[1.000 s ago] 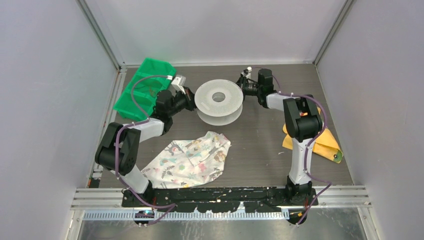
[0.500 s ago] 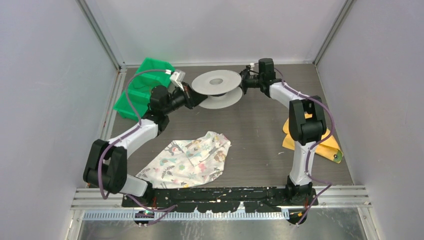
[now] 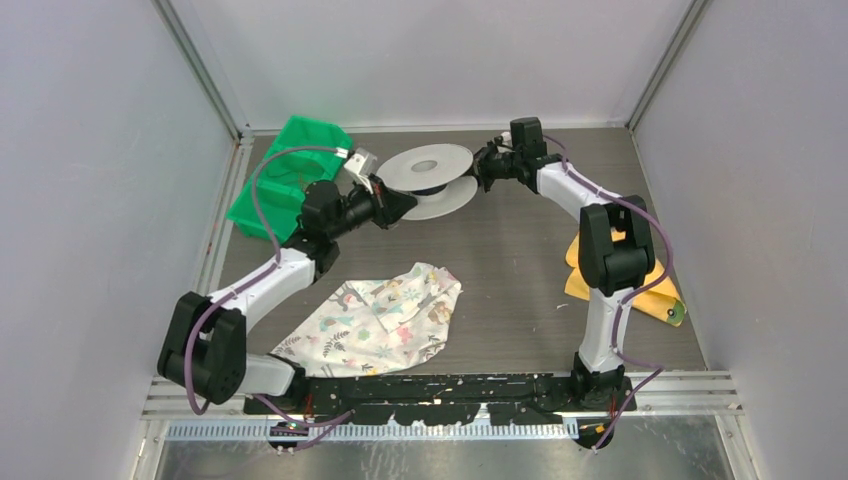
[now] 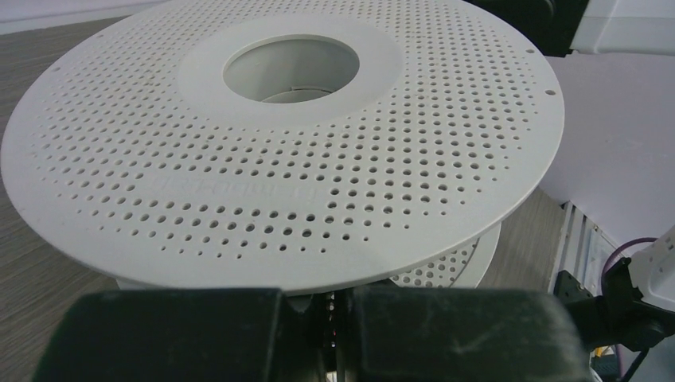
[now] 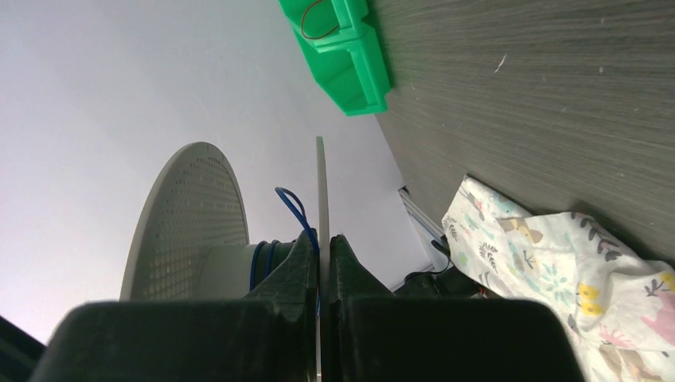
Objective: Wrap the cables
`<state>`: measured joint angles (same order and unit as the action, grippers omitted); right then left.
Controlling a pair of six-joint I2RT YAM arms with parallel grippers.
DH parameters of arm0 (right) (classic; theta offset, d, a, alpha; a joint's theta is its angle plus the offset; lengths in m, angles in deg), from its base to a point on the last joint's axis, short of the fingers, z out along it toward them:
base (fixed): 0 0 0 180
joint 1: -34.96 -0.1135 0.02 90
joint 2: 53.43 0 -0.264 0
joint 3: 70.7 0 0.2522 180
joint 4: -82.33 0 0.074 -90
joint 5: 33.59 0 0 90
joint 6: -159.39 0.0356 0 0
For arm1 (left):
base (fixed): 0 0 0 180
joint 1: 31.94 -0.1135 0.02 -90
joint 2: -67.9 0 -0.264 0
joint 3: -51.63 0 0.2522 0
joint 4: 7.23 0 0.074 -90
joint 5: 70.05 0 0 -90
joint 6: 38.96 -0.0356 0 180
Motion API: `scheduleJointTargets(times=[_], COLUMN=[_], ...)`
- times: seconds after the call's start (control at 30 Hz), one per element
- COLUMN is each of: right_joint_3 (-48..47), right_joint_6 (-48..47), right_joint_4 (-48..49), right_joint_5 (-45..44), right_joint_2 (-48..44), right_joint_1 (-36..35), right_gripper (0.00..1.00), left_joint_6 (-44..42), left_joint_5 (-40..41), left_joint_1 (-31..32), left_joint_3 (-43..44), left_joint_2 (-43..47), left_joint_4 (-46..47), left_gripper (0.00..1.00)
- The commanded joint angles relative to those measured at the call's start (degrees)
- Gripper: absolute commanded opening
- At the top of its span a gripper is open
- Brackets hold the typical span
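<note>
Green bin [image 3: 255, 212] is left of the spool [image 3: 450, 172], apart from it, no concern. My left gripper [image 3: 408, 205] is at the spool's left edge, tucked below the upper disc. Its jaws are almost together, just a slit, and I can't tell if anything is in it. Risk: pushing in from here shoves the disc and twists the spool against the other grip. The patterned cloth [image 3: 385, 312] lies nearer my bases than the spool, well apart. The spool itself sits tilted. The cables [image 5: 263, 259] are thin blue wire on the spool's hub between the discs, with one slack loop standing off the hub. Risk: that loop slides over a disc edge or snags a finger if the spool turns with no tension on it. My right gripper [image 5: 321, 243] is clamped on one disc's thin rim at the spool's right edge, loop just beside the fingers. It's a small edge grip on a tilted load, so the spool could pivot or slip out. The yellow pouch [image 3: 645, 285] is well right of the spool, not a factor.
</note>
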<state>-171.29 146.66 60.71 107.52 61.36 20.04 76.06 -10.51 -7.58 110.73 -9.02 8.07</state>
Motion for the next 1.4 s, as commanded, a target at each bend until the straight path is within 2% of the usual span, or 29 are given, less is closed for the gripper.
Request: scheduleJointTargets(times=[0.0, 0.17, 0.3, 0.43, 0.57, 0.77, 0.9, 1.0, 1.23, 1.37], right_joint_3=[0.0, 5.2, 8.7, 7.7, 3.0, -0.3, 0.0, -0.3, 2.6, 4.3], right_joint_6=[1.1, 0.9, 2.9, 6.9, 9.7, 4.0, 0.5, -3.9, -6.0, -8.2], right_joint_4=[4.1, 17.6, 33.6, 45.4, 51.4, 43.1, 37.9, 31.9, 27.0, 22.5], right_joint_5=[-7.8, -10.7, -12.0, -11.4, -9.4, -9.0, -9.3, -9.8, -12.9, -15.6], right_joint_2=[-4.7, -3.0, 0.6, 7.4, 14.8, 16.2, 15.4, 14.3, 12.5, 9.7], right_joint_1=[-2.3, -2.2, -2.1, -1.5, -1.4, -1.0, -0.2, 0.0, 0.9, 1.5], right_gripper=[0.01, 0.01, 0.01, 0.01, 0.01, 0.03, 0.2, 0.38, 0.44, 0.56], left_joint_6=[-1.7, -3.3, -5.3, -6.4, -6.1, -6.7, -7.5, -7.9, -9.1, -9.6], left_joint_5=[-5.4, -5.2, -5.7, -5.3, -4.8, -2.7, -0.9, 0.2, 0.7, -0.2], left_joint_1=[3.4, 3.4, 3.4, 3.4, 3.4, 3.4, 3.4, 3.4, 3.4, 3.5], left_joint_3=[-1.6, -2.9, -3.7, -4.4, -4.2, -3.9, -3.8, -3.6, -1.6, 0.1], left_joint_2=[-1.9, -6.2, -12.1, -18.7, -25.3, -32.7, -34.8, -36.0, -36.3, -35.5], left_joint_4=[1.7, 7.7, 16.3, 26.3, 35.5, 44.4, 45.3, 45.8, 43.0, 37.6], left_gripper=[0.0, 0.01, 0.0, 0.01, 0.0, 0.0, 0.0, 0.0, 0.0, 0.01])
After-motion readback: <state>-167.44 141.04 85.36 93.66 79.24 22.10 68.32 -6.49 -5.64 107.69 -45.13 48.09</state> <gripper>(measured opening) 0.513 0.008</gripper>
